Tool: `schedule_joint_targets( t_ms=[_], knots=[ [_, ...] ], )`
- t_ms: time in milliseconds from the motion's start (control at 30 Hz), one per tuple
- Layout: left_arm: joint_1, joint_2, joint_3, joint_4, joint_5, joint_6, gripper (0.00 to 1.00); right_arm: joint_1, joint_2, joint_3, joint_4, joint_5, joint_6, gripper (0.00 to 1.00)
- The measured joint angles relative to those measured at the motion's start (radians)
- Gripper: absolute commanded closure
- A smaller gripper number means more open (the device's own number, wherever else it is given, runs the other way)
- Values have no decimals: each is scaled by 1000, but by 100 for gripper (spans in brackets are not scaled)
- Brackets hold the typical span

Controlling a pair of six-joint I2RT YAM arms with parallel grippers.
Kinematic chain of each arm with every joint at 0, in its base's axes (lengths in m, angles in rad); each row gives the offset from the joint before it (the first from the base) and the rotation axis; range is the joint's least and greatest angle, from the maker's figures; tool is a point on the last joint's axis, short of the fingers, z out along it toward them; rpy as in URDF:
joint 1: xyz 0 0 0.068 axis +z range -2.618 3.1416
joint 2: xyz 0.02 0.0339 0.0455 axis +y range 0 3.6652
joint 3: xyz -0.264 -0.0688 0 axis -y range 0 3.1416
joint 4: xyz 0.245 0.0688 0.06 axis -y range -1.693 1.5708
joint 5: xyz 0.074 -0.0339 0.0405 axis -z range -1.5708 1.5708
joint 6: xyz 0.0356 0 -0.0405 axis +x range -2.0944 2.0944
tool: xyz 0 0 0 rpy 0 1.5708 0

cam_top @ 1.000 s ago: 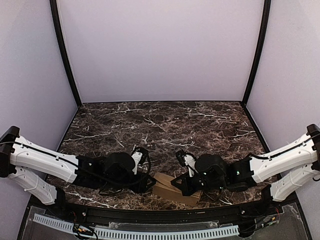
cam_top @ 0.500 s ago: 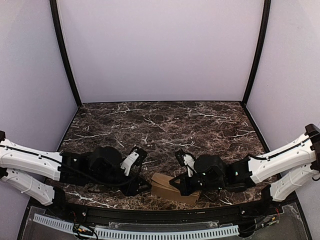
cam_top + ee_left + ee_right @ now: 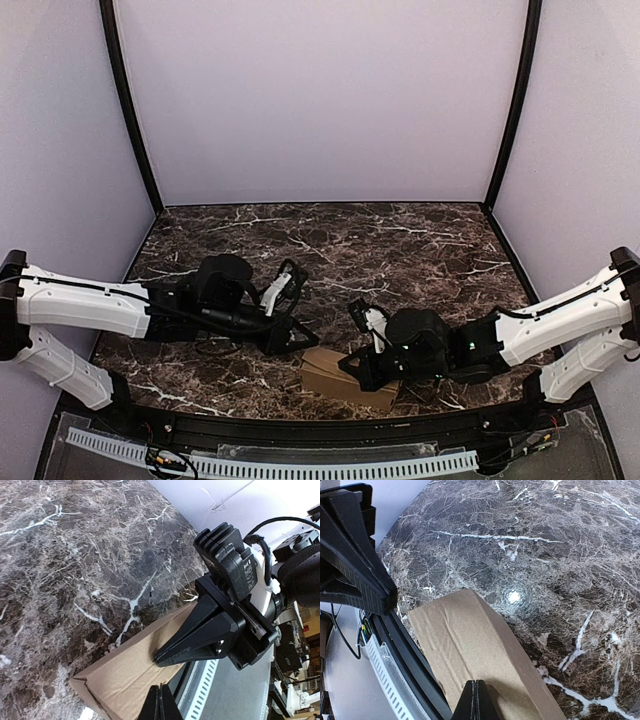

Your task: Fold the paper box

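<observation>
The paper box [image 3: 330, 375] is a plain brown cardboard box folded into a long closed shape. It lies flat on the marble table near the front edge. My right gripper [image 3: 347, 364] is shut, with its tips on the box's top face, holding nothing. In the right wrist view its shut fingertips [image 3: 477, 700] rest over the creased top of the box [image 3: 465, 640]. My left gripper [image 3: 300, 345] is shut and empty, just left of and behind the box, apart from it. In the left wrist view its tips [image 3: 160, 705] hover above the box [image 3: 125, 672], with the right gripper's fingers [image 3: 195, 637] pressed on the cardboard.
The black front rail [image 3: 320, 425] and a white slotted strip [image 3: 300, 465] run just in front of the box. The marble table [image 3: 330, 250] stretches back to lilac walls. Both arms reach in low from the sides.
My left arm has pulled back from the box's left end and moved up and slightly to the rear. The right gripper has stayed on the box, which has barely shifted.
</observation>
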Motion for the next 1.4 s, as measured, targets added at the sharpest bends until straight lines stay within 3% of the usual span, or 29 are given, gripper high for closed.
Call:
schedule_joint_targets(
  t_ms=[333,533,667,900,1200,1400],
  knots=[
    [40,129,-172,309,193,-111,100,2,0,2,-8,-1,0,100],
    [51,208,-297,644,238,-207,100,3,3,7,-18,0,0,100],
    [54,251,-313,748,254,-242,100,3,2,14,-30,1,0,100],
    [51,257,-300,750,257,-241,100,3,-102,8,-157,0,0,100],
    [48,237,-288,690,253,-213,100,3,-447,-31,-435,25,38,100],
    [48,237,-284,684,252,-212,100,3,-486,-31,-553,34,69,100]
  ],
)
